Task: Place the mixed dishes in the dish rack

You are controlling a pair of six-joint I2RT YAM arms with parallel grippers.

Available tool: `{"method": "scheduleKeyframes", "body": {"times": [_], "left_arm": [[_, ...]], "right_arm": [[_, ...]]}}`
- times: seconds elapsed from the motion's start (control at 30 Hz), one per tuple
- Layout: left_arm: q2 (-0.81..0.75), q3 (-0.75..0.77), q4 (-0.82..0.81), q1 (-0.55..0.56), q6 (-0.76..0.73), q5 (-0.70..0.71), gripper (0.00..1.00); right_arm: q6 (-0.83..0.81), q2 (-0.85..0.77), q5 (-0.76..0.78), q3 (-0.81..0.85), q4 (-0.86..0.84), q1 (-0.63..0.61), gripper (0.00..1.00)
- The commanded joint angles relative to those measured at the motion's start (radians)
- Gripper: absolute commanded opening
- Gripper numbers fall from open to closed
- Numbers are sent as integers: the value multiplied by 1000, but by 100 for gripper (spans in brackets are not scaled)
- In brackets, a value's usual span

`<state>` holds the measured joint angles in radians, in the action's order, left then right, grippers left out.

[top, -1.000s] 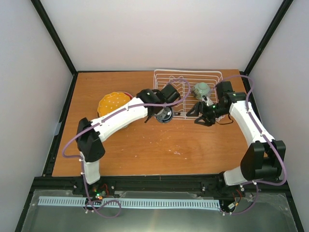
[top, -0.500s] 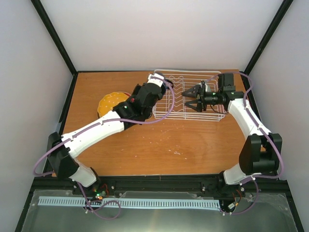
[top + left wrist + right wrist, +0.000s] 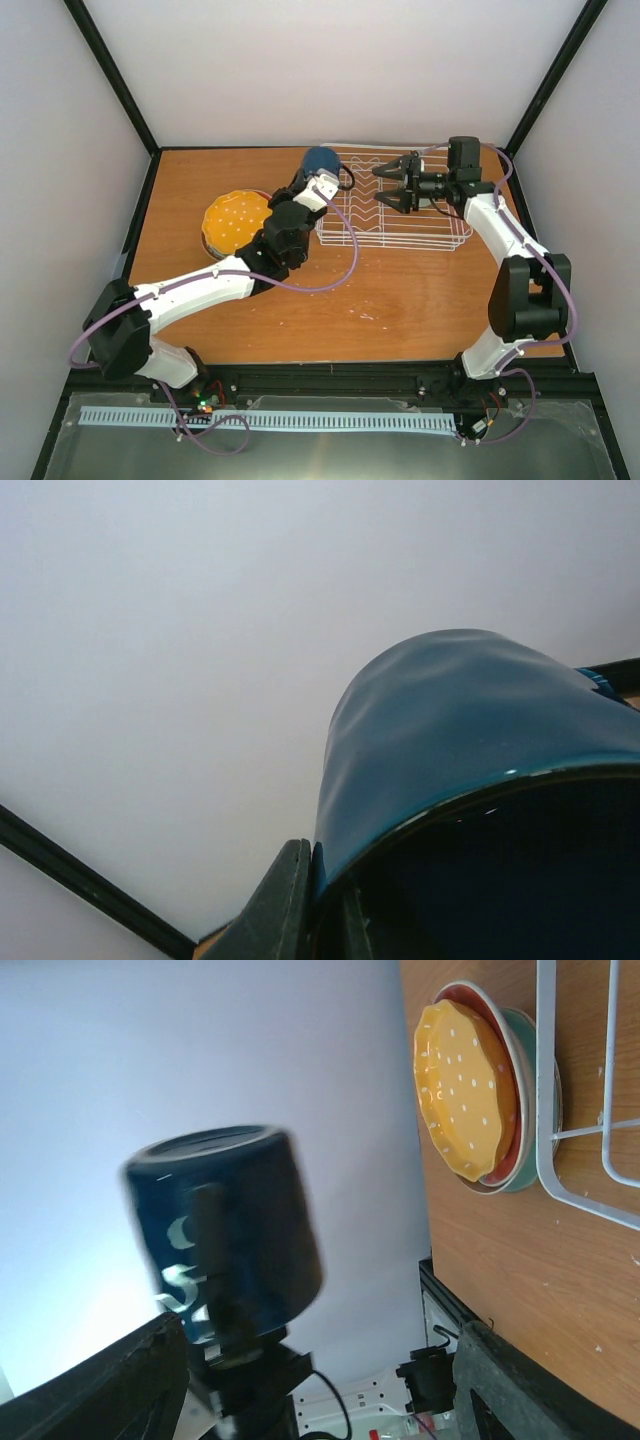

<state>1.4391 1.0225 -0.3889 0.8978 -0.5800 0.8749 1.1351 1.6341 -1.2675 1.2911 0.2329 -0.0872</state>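
Jaws on the left arm (image 3: 200, 290) pinch the rim of a shiny dark blue mug (image 3: 321, 160), up by the far left corner of the white wire dish rack (image 3: 430, 225). Right jaws gape wide over the rack, pointing left at the mug.

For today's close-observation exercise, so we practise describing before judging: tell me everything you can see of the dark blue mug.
The mug is dark blue, glossy, and looks like glazed ceramic, with a dark inside. The right wrist view, blurred, shows pale markings and a handle on its side. The left hand is shut on its rim, one finger outside the wall, holding it in the air over the far left corner of the white wire rack. Nothing else touches it.
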Motion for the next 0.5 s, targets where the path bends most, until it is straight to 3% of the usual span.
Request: {"method": "scheduleKeyframes", "body": {"times": [0.0,0.47], "left_arm": [[-56,32,-290,-2,-90,-15,1],[-47,60,-168,22,24,-24,1]], "right_arm": [[-14,50,-16,52,20,-17,72],[53,154,-33,255,-43,-57,71]]}}
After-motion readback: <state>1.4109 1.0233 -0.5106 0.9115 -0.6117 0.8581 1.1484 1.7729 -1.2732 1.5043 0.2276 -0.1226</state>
